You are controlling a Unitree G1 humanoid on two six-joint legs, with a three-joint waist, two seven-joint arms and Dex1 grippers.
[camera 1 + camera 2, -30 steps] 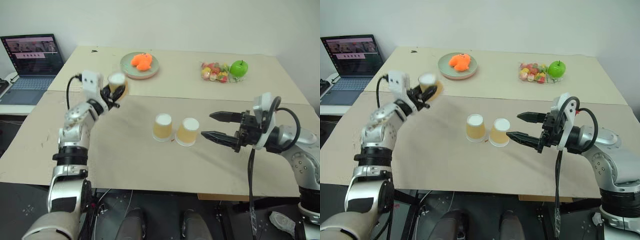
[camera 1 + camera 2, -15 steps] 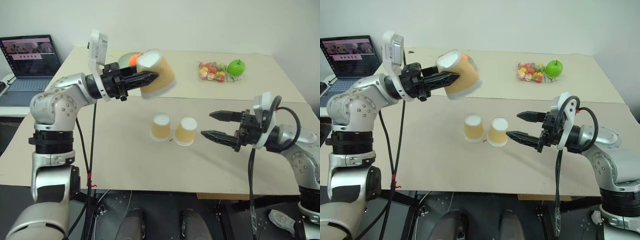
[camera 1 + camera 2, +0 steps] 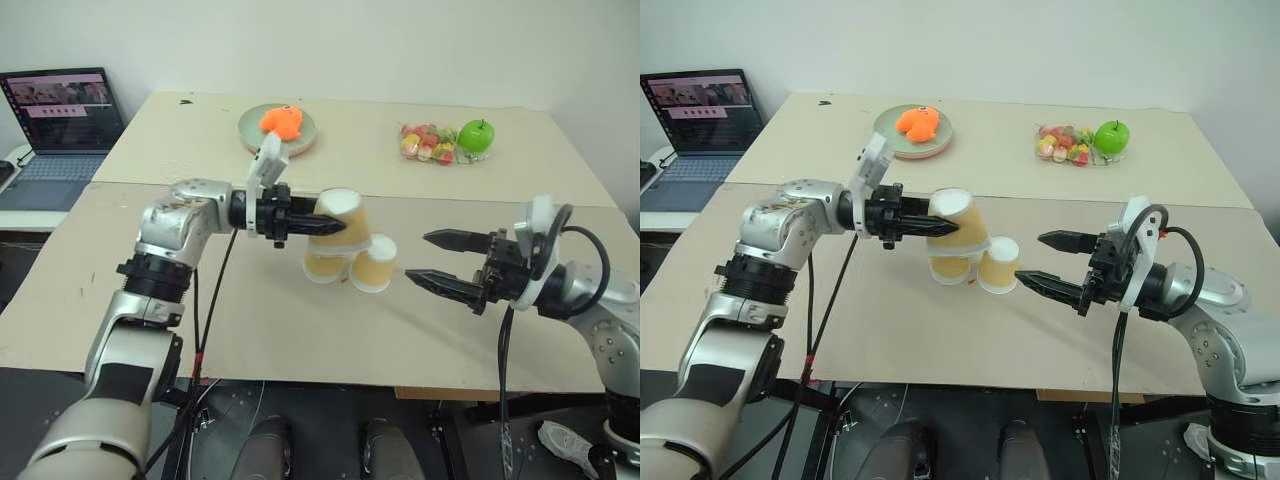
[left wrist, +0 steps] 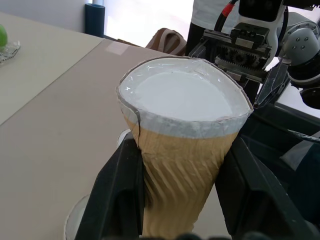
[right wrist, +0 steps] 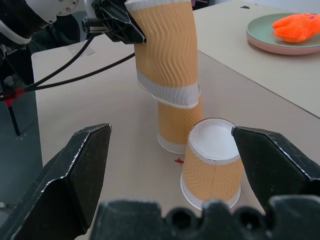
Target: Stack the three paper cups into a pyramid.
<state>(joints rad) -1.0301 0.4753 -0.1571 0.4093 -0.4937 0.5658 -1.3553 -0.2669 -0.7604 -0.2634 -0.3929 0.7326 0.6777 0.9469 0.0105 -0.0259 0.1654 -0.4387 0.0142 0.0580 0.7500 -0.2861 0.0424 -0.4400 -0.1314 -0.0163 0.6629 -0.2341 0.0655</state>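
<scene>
On the counter (image 3: 250,320) two paper cups (image 3: 352,268) stand upside down, side by side. The left claw (image 3: 330,225) grips a third cup (image 3: 344,216) just above them. The right claw (image 3: 422,258) gapes empty nearby.

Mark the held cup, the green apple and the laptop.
held cup (image 3: 340,217): left eye view, ribbed side.
green apple (image 3: 477,136): left eye view, middle of fruit.
laptop (image 3: 62,101): left eye view, screen.

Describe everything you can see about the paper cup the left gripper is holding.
The held cup is tan-orange ribbed paper with a white rim band and white base. It is upside down and tilted, in the air right above the two cups on the table, mostly over the farther one. The left gripper clamps its sides in shut jaws; contact below is unclear.
</scene>
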